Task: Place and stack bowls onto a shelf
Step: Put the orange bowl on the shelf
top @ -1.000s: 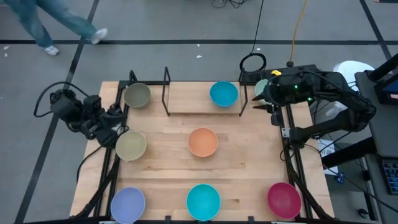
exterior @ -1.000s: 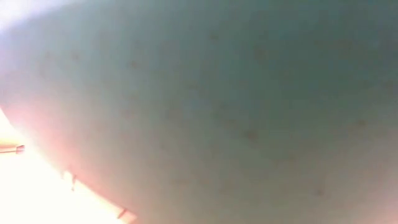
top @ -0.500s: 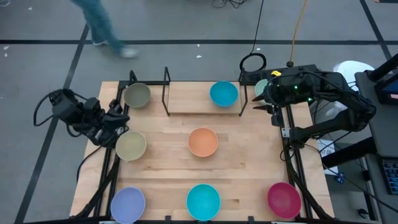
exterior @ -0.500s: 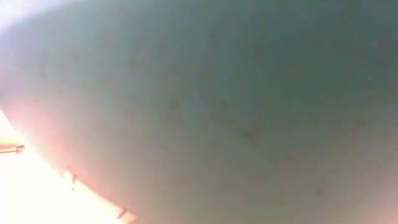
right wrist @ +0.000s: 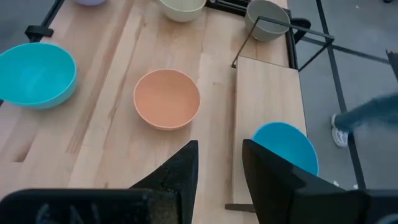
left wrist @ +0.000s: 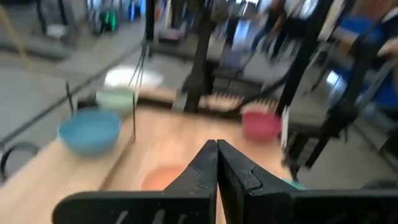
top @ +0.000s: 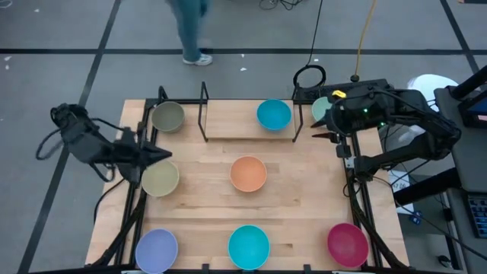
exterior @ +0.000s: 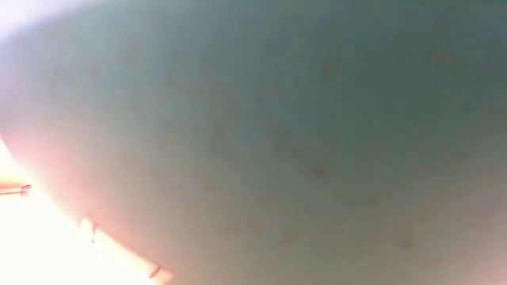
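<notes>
Eight bowls show in the high view. Blue point(top: 273, 115) stands on the right end of the shelf's board point(top: 232, 122). On the tabletop are grey-olive point(top: 167, 116), beige point(top: 160, 180), orange point(top: 248, 173), lavender point(top: 157, 250), cyan point(top: 249, 246) and magenta point(top: 348, 244). Mint point(top: 320, 109) is half hidden under the right arm. My left gripper point(top: 162, 154) point(left wrist: 216, 155) is shut and points right over the table's left edge, between the grey-olive and beige bowls. My right gripper point(top: 318, 135) point(right wrist: 219, 163) is open, just right of the shelf, holding nothing.
The low view is filled by a cyan bowl wall point(exterior: 277, 142) right at the lens. Black frame rails run along the table's left point(top: 133, 205) and right point(top: 359, 198) edges. Bare wood lies around the orange bowl. A person point(top: 190, 30) walks on the floor beyond the far edge.
My left arm has swung so that its gripper now points right, reaching over the table's left edge between the grey-olive and beige bowls. The bowls have stayed put. The person beyond the table has walked toward the right.
</notes>
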You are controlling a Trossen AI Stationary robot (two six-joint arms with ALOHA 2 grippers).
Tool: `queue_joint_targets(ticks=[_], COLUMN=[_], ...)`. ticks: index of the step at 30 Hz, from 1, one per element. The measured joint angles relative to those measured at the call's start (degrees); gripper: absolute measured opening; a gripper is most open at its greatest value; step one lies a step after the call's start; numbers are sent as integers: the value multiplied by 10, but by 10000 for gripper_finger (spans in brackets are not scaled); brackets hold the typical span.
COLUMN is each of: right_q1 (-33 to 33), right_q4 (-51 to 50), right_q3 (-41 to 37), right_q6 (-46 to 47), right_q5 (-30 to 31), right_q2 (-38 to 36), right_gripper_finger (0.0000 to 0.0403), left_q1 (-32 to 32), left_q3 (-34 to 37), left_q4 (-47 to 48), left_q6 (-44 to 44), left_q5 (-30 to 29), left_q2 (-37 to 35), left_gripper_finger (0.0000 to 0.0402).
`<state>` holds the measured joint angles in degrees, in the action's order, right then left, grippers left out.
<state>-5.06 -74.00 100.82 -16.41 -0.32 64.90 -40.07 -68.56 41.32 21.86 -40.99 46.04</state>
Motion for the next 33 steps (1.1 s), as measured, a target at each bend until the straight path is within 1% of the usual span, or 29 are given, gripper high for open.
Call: queue_joint_targets(ticks=[1, 4, 7, 10, 14, 19, 21, 24, 27, 33], right_q1=[3, 9, 17, 24, 32, 45, 54, 68, 77, 91], right_q4=[0, 0, 0, 0, 0, 13, 25, 37, 51, 84], right_q3=[0, 0, 0, 0, 0, 0, 0, 0, 0, 0], right_q6=[-2, -1, 6, 5, 5, 5, 3, 3, 9, 22], right_q5=[0, 0, 0, 0, 0, 0, 0, 0, 1, 4], right_q2=[-1, -2, -3, -4, -4, -4, -7, -15, -25, -49], right_gripper_finger=[116, 116, 116, 116, 116, 116, 116, 116, 116, 116], left_q1=[0, 0, 5, 11, 25, 44, 51, 57, 67, 88], left_q3=[-12, -43, -72, -84, -89, -90, -90, -90, -90, -90], left_q4=[15, 16, 14, 15, 8, 6, 6, 6, 4, 5], left_q6=[20, 45, 71, 110, 138, 142, 132, 86, 43, -17], left_q5=[0, 2, 2, 2, 4, 5, 5, 7, 27, 51], left_q2=[19, 63, 91, 111, 127, 149, 162, 187, 218, 291], left_gripper_finger=[6, 8, 17, 31, 61, 107, 120, 131, 133, 134])
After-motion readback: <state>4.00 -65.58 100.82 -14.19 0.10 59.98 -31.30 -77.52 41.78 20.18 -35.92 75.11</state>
